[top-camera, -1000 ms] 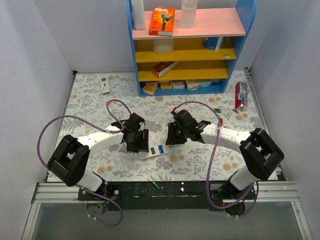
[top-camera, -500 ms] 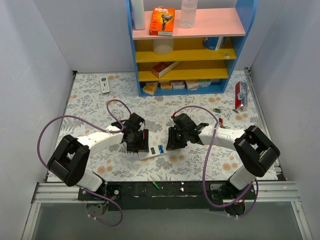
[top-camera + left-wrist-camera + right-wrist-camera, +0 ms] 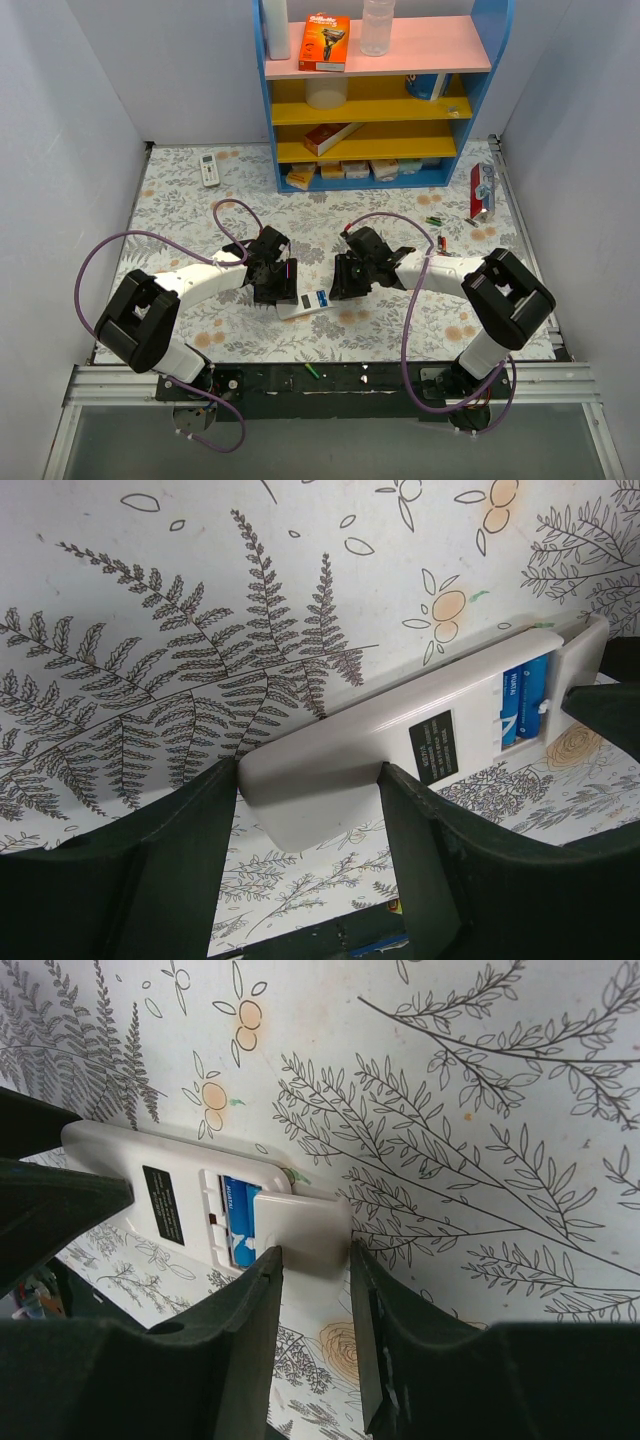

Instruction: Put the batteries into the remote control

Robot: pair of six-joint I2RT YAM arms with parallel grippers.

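Remote control (image 3: pixel 380 750) lies white back up on the floral cloth (image 3: pixel 200 600). Its plain end is clamped between the fingers of my left claw (image 3: pixel 310 780), which are closed on its long sides. Its far end runs to the right edge of my left wrist view, where a dark finger of my other arm cuts across it.

My right claw (image 3: pixel 312 1255) is closed on the white battery cover (image 3: pixel 300 1222). The cover sits at the end of the remote and only partly over the battery recess (image 3: pixel 222 1215). My fingertips (image 3: pixel 255 1290) hide the cover's lower edge, so I cannot tell how far it is seated.

The uncovered part of the recess holds blue batteries (image 3: pixel 525 695) lying side by side. They lie across the remote, and their print is too small to read. A black label (image 3: pixel 435 745) sits just beside the recess, and its text is also unreadable.

From above, both claws hide most of the remote, so only a white strip with a blue spot shows near the front of the table. A few loose cells (image 3: pixel 433 220) lie well apart to the right, too small to count.

At the back, a blue shelf unit (image 3: pixel 263 100) is cut off at the top of the overhead view. Its pink shelf holds an orange box (image 3: pixel 325 40) and a clear bottle (image 3: pixel 376 25). Small boxes (image 3: pixel 355 170) line its bottom shelf.
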